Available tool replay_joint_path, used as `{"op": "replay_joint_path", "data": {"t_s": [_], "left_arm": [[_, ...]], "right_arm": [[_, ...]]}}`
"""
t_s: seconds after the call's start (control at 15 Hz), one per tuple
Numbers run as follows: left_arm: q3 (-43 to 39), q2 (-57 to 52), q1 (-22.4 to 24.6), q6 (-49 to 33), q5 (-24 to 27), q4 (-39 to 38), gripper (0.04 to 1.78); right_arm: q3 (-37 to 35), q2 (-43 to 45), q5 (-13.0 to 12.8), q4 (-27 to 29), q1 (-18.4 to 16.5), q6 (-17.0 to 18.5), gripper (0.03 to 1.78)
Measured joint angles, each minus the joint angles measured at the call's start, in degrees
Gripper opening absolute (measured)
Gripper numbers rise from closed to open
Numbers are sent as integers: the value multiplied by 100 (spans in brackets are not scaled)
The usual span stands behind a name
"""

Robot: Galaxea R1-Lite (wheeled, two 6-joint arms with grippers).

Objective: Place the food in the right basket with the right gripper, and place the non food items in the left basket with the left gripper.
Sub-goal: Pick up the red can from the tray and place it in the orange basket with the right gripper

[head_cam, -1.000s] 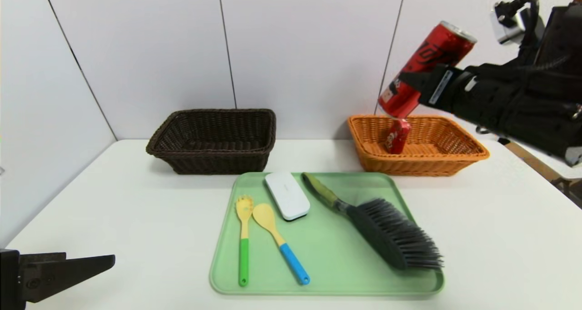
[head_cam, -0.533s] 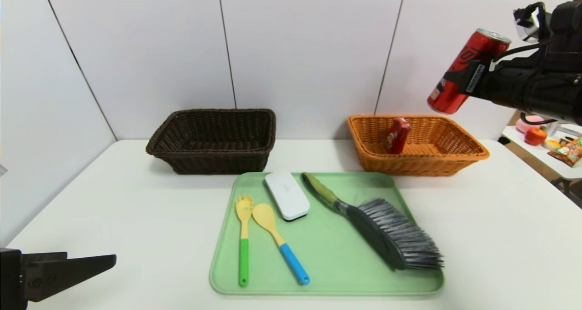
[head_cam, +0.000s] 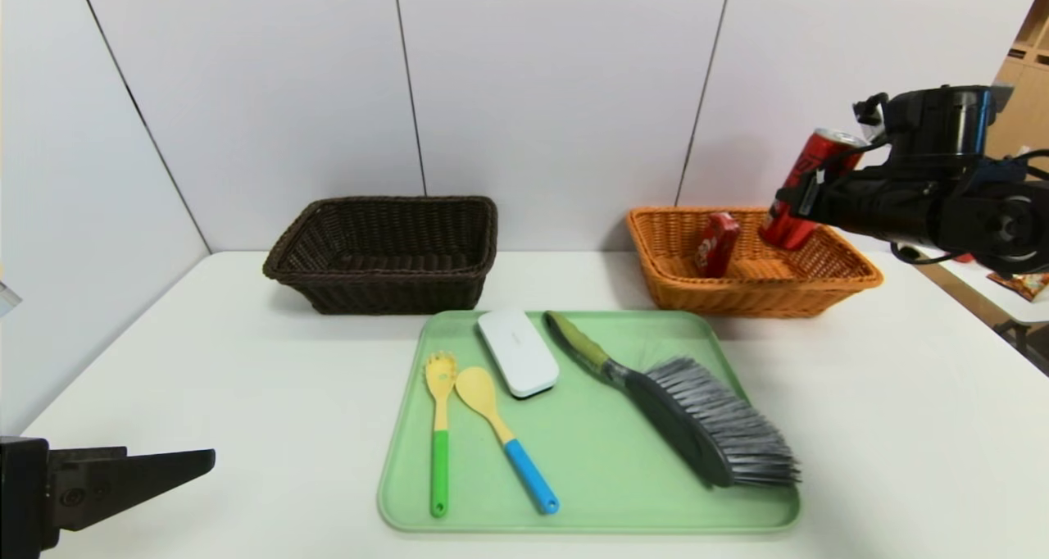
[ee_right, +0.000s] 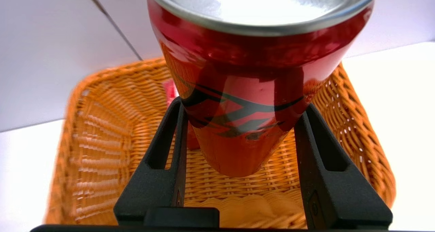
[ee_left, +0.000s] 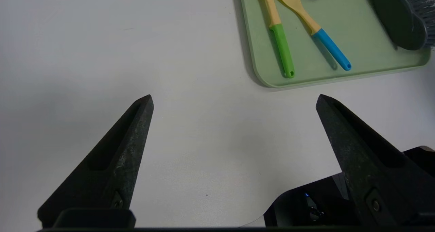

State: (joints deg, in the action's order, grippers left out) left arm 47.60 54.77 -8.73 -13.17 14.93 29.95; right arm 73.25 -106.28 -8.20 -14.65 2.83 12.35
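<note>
The right end effector grips the soda can over the orange basket; lower it gently, away from the snack packet, then let go.

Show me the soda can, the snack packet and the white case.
soda can (head_cam: pixel 807 184), head view, red side wall
snack packet (head_cam: pixel 717 244), head view, front face
white case (head_cam: pixel 518 352), head view, top face

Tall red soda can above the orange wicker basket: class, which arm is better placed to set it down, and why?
Right. The right end effector already grips the tall red soda can over the orange wicker basket. The left end effector hangs open, empty, at the table's near left corner.
</note>
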Motion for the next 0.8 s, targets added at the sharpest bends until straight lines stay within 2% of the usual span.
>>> {"op": "replay_joint_path", "data": {"t_s": [0.2, 0.33, 0.47, 0.8], "left_arm": [[0, 33, 5, 0, 0, 0, 169], [0, 44, 5, 2, 0, -5, 169], [0, 57, 2, -2, 0, -2, 169], [-11, 60, 2, 2, 0, 2, 169]], "right_arm": [[211, -434, 2, -48, -90, -4, 89], [284, -699, -2, -404, -121, -128, 89], [301, -887, 7, -695, -156, -244, 104], [306, -1062, 11, -699, -184, -243, 136]]}}
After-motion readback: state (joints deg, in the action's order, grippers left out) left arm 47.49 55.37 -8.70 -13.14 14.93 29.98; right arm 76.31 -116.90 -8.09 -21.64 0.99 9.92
